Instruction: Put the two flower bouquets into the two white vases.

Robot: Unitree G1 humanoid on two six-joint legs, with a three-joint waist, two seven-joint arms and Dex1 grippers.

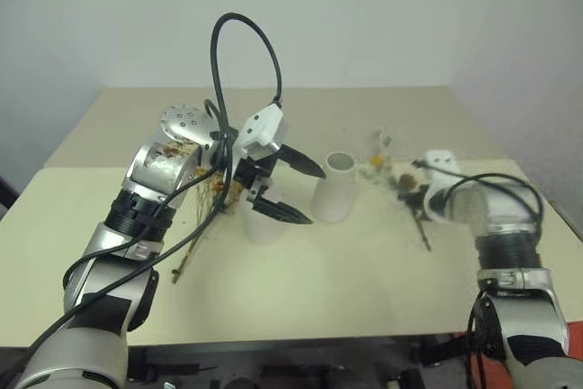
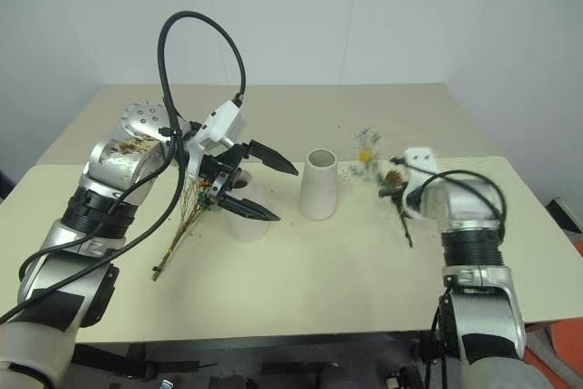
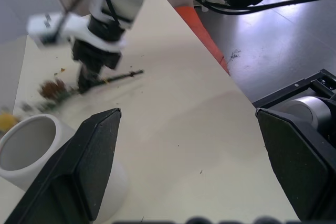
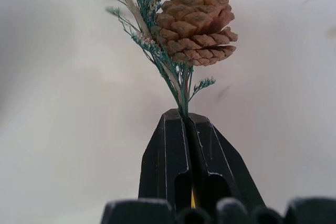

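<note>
Hands: our right gripper [image 4: 185,121] pinches the cone sprig bunch [image 4: 184,24], mid-right | left gripper [image 1: 290,190] wide open, empty, by the tall vase [image 1: 334,187].

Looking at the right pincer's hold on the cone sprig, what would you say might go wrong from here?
1. The right pincer pinches the sprig just below its cone, so the long stem trails behind and may be awkward to aim into the tall vase.
2. The thin stalks are clamped at the very fingertips; they might slip or snap.
3. The open left pincer hangs over the short vase near the tall one; the arms could crowd each other.
</note>
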